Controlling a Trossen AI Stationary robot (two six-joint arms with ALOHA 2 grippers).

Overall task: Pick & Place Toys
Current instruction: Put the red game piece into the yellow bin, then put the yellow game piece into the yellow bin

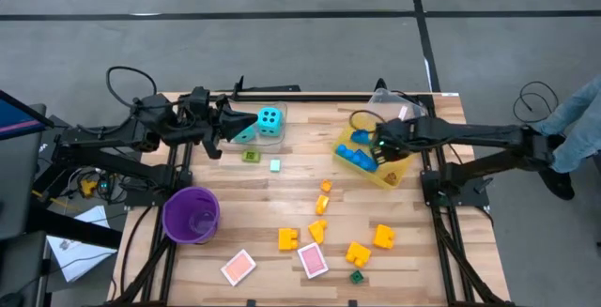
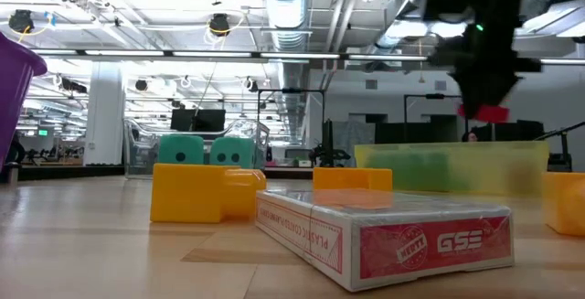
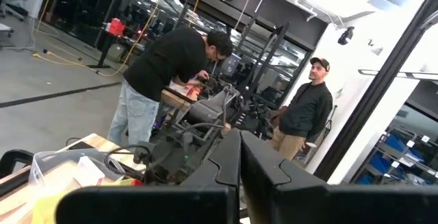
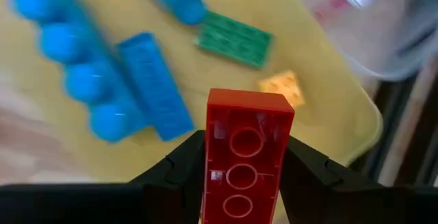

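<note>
One red brick (image 4: 245, 157) is pinched in the right pincer (image 4: 243, 166), above the yellow bin (image 1: 399, 173) holding blue and green pieces. Advice: centre over the bin floor, lower, then release cleanly. Left pincer (image 1: 218, 122), pressed together, waits near the cyan die (image 1: 270, 119). Other bricks lie scattered on the tabletop (image 1: 282, 199).

Standing on the wooden table (image 1: 282, 194): purple cup (image 1: 192, 215); yellow bin (image 1: 394, 171) sitting well apart; two people (image 3: 164, 80) lingering behind.
</note>
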